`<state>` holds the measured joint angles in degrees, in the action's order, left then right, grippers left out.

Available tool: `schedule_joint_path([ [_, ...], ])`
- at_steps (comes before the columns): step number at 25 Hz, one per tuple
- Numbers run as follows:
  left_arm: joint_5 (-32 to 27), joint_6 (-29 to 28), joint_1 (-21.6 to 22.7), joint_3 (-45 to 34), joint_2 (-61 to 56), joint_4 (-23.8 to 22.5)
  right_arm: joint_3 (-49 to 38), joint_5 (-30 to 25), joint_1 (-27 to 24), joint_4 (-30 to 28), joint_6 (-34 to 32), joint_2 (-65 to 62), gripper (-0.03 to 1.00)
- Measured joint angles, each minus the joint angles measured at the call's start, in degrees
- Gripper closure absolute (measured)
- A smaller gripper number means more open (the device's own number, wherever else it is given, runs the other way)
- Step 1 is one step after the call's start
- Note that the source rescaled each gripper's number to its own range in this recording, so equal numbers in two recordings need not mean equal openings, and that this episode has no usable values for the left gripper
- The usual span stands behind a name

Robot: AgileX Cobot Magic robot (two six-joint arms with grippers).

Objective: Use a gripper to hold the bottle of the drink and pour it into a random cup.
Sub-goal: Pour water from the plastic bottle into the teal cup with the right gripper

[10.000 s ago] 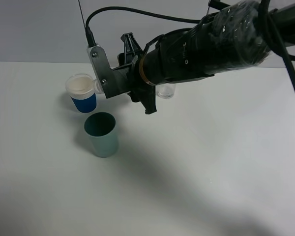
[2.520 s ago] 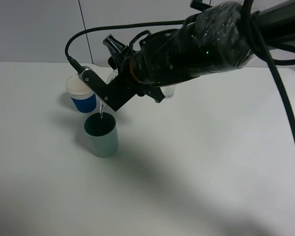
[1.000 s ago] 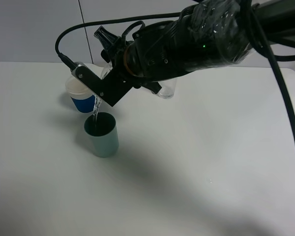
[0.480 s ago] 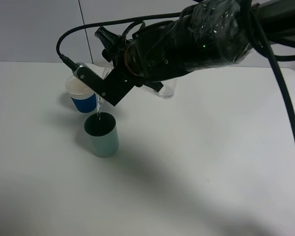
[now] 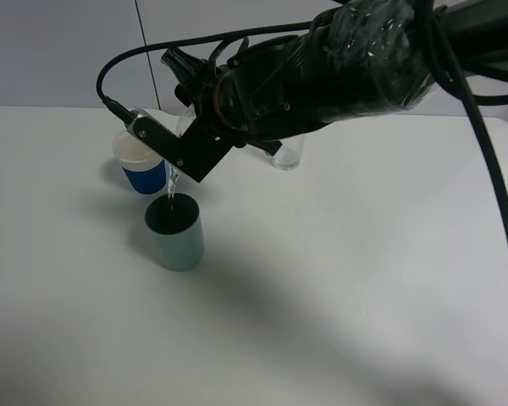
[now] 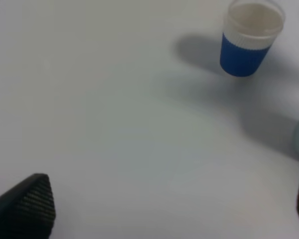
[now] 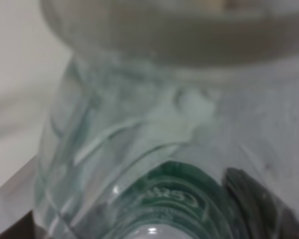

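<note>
Far left on the surface (image 5: 364, 279) stands a blue-sleeved paper cup (image 5: 142, 161); just nearer, the teal cup (image 5: 176, 230) receives a thin stream (image 5: 170, 184) from the bottle (image 7: 159, 144), tilted above it and clamped in the right hand (image 5: 199, 106). Pouring looks under way; next, I judge, the bottle must be turned back upright gently.

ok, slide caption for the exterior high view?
Right gripper tilts the bottle, pouring a thin stream into the teal cup.

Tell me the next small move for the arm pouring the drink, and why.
Probably hold the bottle at this tilt a moment: a thin stream is falling from it into the teal cup, landing inside its rim.
</note>
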<state>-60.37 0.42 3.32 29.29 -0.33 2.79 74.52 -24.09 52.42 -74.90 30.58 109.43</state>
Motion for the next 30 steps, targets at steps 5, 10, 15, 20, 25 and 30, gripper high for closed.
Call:
schedule_joint_path([
  [5,0.00,0.00,0.00,0.00,0.00,0.00,0.00,0.00,0.00,-0.73,0.97,0.00,0.97],
  [10,0.00,0.00,0.00,0.00,0.00,0.00,0.00,0.06,0.00,-1.40,1.21,0.00,0.97],
  [15,0.00,0.00,0.00,0.00,0.00,0.00,0.00,0.11,0.00,-1.66,1.41,0.00,0.97],
  [20,0.00,0.00,0.00,0.00,0.00,0.00,0.00,0.23,0.00,-2.92,1.41,0.00,0.97],
  [25,0.00,0.00,0.00,0.00,0.00,0.06,0.00,0.38,0.48,-3.18,1.41,0.00,0.97],
  [30,0.00,0.00,0.00,0.00,0.00,0.06,0.00,1.10,1.18,-3.66,1.41,0.00,0.97],
])
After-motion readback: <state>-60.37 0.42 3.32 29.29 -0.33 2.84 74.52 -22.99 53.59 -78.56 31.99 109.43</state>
